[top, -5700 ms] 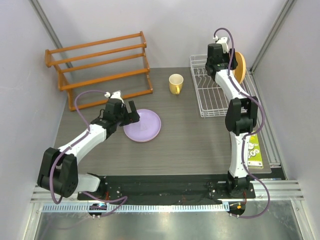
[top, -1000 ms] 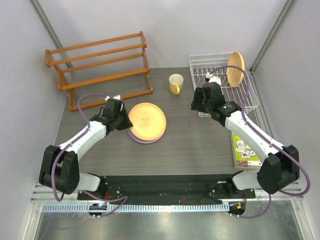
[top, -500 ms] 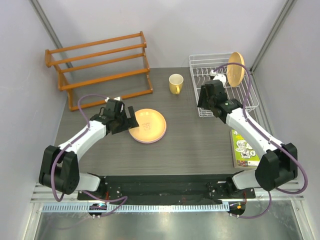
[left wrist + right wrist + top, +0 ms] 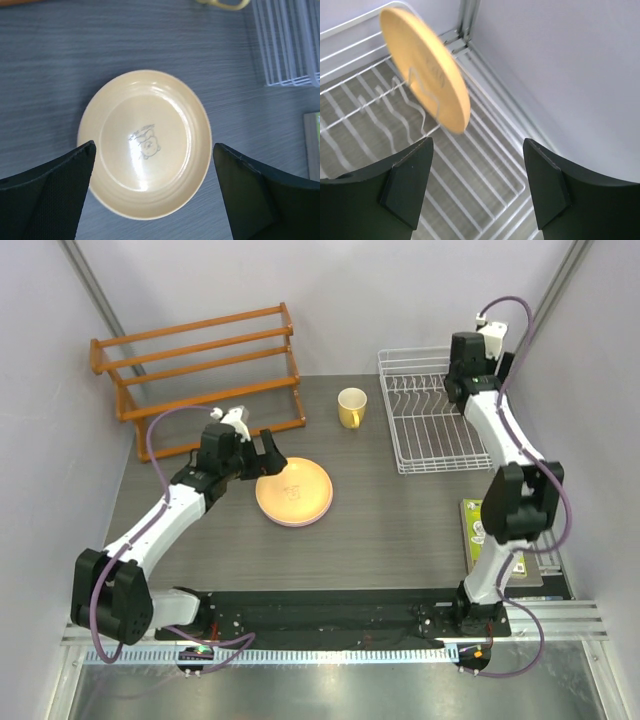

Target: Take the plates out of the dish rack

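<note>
While one orange-yellow plate [image 4: 147, 145] lies flat and face up near the table's [image 4: 400, 530] ctr, w/ a small bear drawing in its well, the left fingers [image 4: 45, 195] hang spread wide over it, one to either side in the wrist view, gripping nothing. That plate sits on a lilac plate [image 4: 288, 525] (only a thin sliver of rim shows at the near edge in the top view). At the far right corner of the dish rack [image 4: 430, 425], a second orange-yellow plate [image 4: 427, 75] stands on edge, leaning btwn the wire prongs. The right fingers [image 4: 405, 185] are parted too, held above & short of that plate, not touching it. A yellow mug [image 4: 351, 407] stands on the table just left of the dish rack, and an orange wooden rack [image 4: 200, 370] sits at the far left.
</note>
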{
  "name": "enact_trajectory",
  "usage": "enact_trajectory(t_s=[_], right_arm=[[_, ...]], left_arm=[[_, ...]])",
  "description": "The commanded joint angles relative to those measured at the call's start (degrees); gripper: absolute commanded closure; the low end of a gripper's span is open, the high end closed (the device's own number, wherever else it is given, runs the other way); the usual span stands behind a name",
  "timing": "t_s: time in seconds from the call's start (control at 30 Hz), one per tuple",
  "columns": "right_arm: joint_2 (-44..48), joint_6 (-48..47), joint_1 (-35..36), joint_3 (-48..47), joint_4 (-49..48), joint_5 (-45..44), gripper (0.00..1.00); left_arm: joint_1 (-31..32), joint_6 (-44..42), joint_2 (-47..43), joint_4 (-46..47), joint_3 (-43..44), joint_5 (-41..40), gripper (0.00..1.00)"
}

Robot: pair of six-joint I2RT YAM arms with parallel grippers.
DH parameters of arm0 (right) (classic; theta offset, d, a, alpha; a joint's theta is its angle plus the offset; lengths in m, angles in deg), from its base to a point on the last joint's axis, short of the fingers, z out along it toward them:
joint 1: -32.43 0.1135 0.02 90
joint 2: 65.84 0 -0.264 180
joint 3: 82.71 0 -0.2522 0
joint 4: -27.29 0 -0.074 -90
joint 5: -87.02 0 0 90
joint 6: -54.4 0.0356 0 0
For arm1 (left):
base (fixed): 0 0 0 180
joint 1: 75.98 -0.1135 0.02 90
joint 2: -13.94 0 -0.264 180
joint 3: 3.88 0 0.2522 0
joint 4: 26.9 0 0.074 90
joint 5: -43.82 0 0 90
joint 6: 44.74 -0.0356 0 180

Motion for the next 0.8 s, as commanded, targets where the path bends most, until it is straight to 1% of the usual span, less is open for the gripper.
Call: enact_trajectory(t_s=[0.0, 0.03, 0.1, 0.17, 0.23, 0.3, 0.33, 0.4, 0.43, 0.47, 0.5, 0.57, 0.7, 0.73, 0.77], right_arm=[[-11.4, -10.8, -1.7, -12.6, -5.8, -4.7, 0.22], [-13.2, -11.4, -2.7, -14.3, -6.1, -2.2, 0.22], [-15.9, -12.5, -3.8, -18.7, -6.3, -1.3, 0.22], [-19.5, -13.2, -4.5, -21.0, -6.1, 0.0, 0.22], [-22.2, -13.9, -6.5, -23.4, -6.2, 1.2, 0.24], [-23.9, -14.7, -6.9, -25.6, -6.1, 1.3, 0.27], [-24.9, -15.6, -6.8, -26.3, -6.0, 1.2, 0.3], [-25.3, -15.9, -6.9, -27.1, -6.1, 1.1, 0.52], [-25.5, -16.2, -6.8, -27.3, -6.0, 1.2, 0.61], [-25.5, -16.3, -6.8, -27.5, -6.1, 2.3, 0.74], [-25.3, -16.3, -6.7, -27.6, -6.0, 2.9, 0.78], [-25.0, -17.0, -6.0, -27.8, -5.9, 3.7, 0.86], [-24.4, -19.2, -4.9, -27.9, -7.8, 1.1, 0.89], [-24.3, -20.5, -2.7, -27.7, -11.0, -1.2, 0.9], [-24.2, -25.0, -1.6, -26.8, -13.3, -3.6, 0.9]], left_arm=[[0.7, -3.9, -1.2, 11.5, 0.1, 8.4, 0.0], [0.9, -4.3, -1.2, 13.4, -0.1, 8.7, 0.01], [1.1, -4.5, -0.5, 14.7, -0.5, 9.4, 0.01], [1.3, -4.9, -0.1, 17.8, -1.2, 10.2, 0.01], [1.3, -4.2, 0.2, 20.6, -2.8, 11.4, 0.0], [1.2, -4.4, 0.8, 20.5, -2.8, 12.0, 0.0], [1.2, -5.4, 1.1, 20.0, -2.6, 12.0, 0.01], [1.2, -6.6, 1.7, 15.7, -0.4, 11.3, 0.01], [1.2, -7.1, 2.3, 14.8, 0.0, 11.3, 0.01], [1.2, -7.6, 2.4, 14.4, 0.2, 11.5, 0.0], [1.2, -7.7, 2.5, 14.4, 0.2, 12.0, 0.01], [1.2, -7.6, 2.4, 14.7, -0.1, 11.9, 0.0], [1.2, -7.9, 1.9, 14.8, -0.3, 10.6, 0.0], [1.2, -7.8, 1.9, 14.7, -0.2, 10.1, 0.0], [1.2, -7.8, 1.8, 14.5, 0.1, 10.0, 0.0]])
